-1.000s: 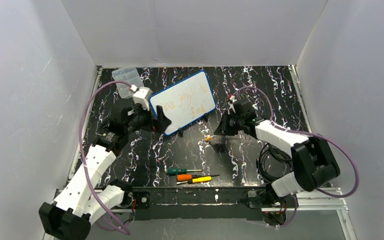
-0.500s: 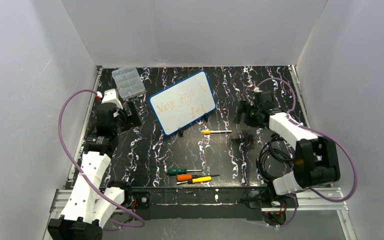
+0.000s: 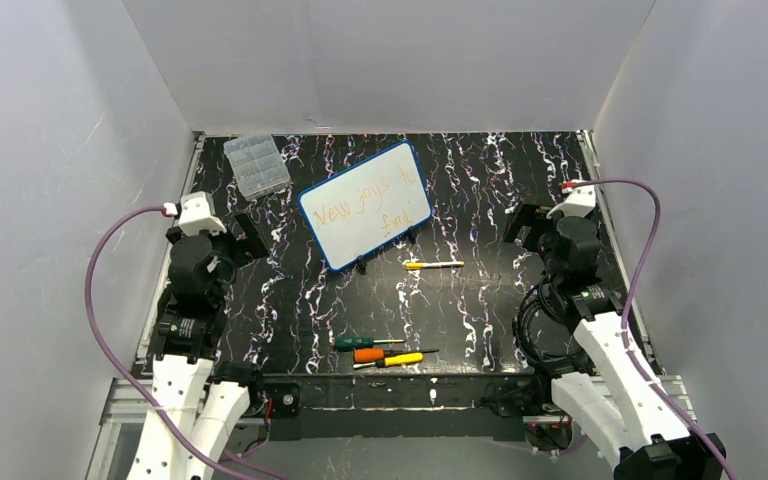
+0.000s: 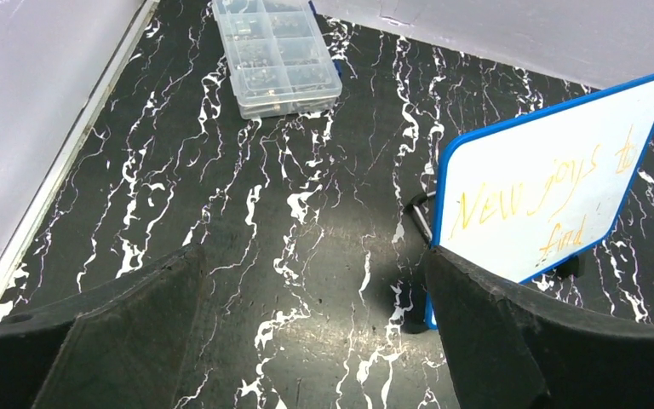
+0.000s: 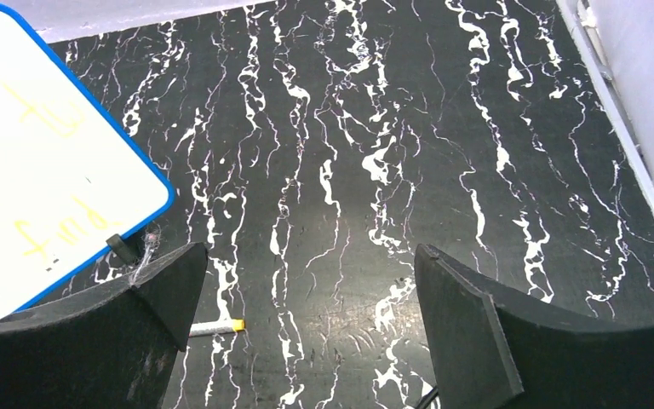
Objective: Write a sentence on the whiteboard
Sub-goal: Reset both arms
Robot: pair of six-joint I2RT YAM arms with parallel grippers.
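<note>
**A:** Both arms just pulled back to their sides. The left gripper has left the whiteboard edge, and the right gripper dropped the marker just in front of it. Both have their jaws spread wide, holding nothing.

**B:** The board's standing mid-table and the orange sentence reads finished. Looks done to me.

Blue-framed whiteboard propped upright, orange sentence in two lines.

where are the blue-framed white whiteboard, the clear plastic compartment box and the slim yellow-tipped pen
blue-framed white whiteboard (image 3: 365, 203): top external view, middle of its white face
clear plastic compartment box (image 3: 256, 165): top external view, centre of its lid
slim yellow-tipped pen (image 3: 433, 264): top external view, middle of its barrel
</note>
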